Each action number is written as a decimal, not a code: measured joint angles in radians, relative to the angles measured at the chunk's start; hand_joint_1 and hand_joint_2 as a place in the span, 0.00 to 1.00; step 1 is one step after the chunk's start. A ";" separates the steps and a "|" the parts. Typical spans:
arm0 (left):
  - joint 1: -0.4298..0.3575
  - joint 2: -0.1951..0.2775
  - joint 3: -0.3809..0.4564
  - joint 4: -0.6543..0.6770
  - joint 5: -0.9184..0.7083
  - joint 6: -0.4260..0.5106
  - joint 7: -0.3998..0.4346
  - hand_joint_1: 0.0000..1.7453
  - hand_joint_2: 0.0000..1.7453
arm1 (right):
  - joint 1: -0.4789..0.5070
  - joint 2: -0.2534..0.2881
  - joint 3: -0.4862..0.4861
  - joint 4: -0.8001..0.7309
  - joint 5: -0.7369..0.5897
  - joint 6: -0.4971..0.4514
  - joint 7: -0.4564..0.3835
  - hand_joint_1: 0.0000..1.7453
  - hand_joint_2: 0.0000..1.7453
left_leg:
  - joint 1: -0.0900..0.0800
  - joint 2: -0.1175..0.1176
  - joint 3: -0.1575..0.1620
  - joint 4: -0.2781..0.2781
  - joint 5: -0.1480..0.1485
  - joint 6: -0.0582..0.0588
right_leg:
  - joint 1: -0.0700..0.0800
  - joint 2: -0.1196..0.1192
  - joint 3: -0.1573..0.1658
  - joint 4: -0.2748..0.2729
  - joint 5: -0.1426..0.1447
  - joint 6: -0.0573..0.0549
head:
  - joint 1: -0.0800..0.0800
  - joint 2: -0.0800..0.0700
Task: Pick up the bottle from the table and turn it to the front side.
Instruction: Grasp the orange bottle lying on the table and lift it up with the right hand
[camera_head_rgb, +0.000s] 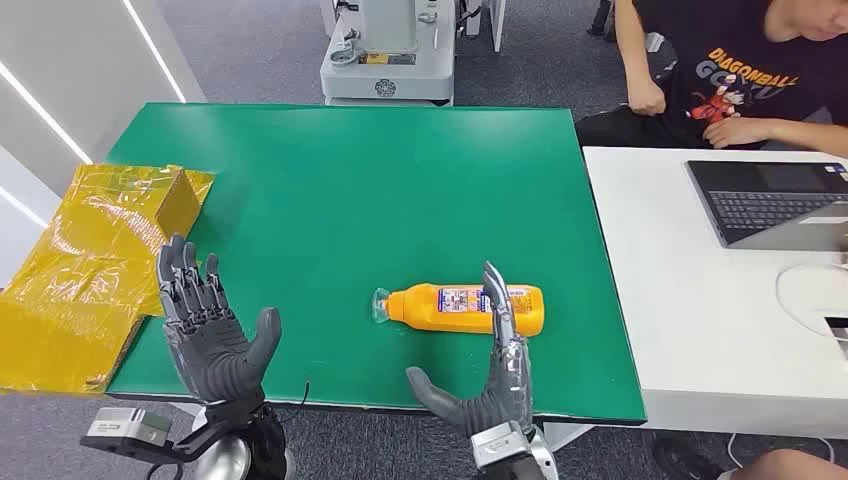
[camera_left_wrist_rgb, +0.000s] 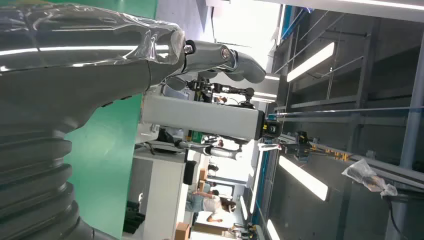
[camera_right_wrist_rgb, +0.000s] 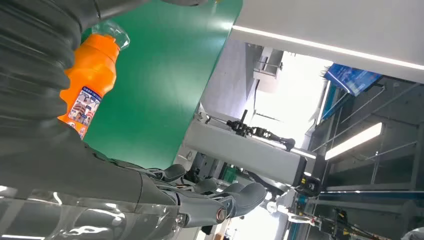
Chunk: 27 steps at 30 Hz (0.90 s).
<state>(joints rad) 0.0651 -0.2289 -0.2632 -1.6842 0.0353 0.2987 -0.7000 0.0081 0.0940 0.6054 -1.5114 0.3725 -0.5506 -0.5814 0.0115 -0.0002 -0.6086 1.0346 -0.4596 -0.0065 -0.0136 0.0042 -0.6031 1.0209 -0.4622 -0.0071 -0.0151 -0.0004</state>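
the bottle (camera_head_rgb: 462, 305) lies on its side on the green tabletop (camera_head_rgb: 330, 200); right hand (camera_head_rgb: 490, 375) spread high above the table, pointing upward; left hand (camera_head_rgb: 205, 325) spread, idle.

The head view is bright and evenly lit from overhead, sharp across the green table (camera_head_rgb: 330, 200), with soft, short shadows. The yellow-taped cardboard throws crinkled glare, and the white desk (camera_head_rgb: 690, 300) is near washed out. In both wrist views the ceiling light strips (camera_left_wrist_rgb: 307, 62) and the bright openings beyond blow out to white. The clear plastic wrap on the left arm (camera_left_wrist_rgb: 90, 35) carries streaked highlights; the near grey ribbed cover (camera_right_wrist_rgb: 30, 55) is soft and dark.
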 joint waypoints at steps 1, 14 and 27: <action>0.000 0.000 0.000 0.000 0.000 0.000 0.000 0.00 1.00 | 0.000 -0.001 0.000 -0.002 0.015 -0.004 0.010 0.00 1.00 | 0.000 0.000 0.000 0.000 0.000 0.000 | 0.000 0.000 0.000 0.000 0.000 0.000 | 0.000 0.000; 0.000 0.000 -0.004 0.000 0.000 -0.021 0.000 0.00 1.00 | -0.096 -0.049 -0.077 -0.018 0.411 0.166 0.219 0.00 1.00 | 0.000 0.000 0.000 0.000 0.000 0.000 | 0.000 0.000 0.000 0.000 0.000 0.000 | 0.000 0.000; -0.035 0.000 -0.014 0.014 0.037 -0.068 0.000 0.00 1.00 | -0.668 -0.250 -0.020 0.427 0.538 0.659 0.178 0.00 1.00 | 0.000 -0.003 0.000 0.004 0.003 0.004 | 0.000 -0.002 0.002 0.000 0.004 0.003 | 0.000 0.000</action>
<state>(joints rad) 0.0300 -0.2293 -0.2772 -1.6702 0.0724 0.2309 -0.7000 -0.6604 -0.1560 0.5851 -1.0839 0.9109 0.1079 -0.4037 0.0114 -0.0029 -0.6091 1.0383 -0.4564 -0.0026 -0.0138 0.0020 -0.6015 1.0213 -0.4585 -0.0045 -0.0152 -0.0004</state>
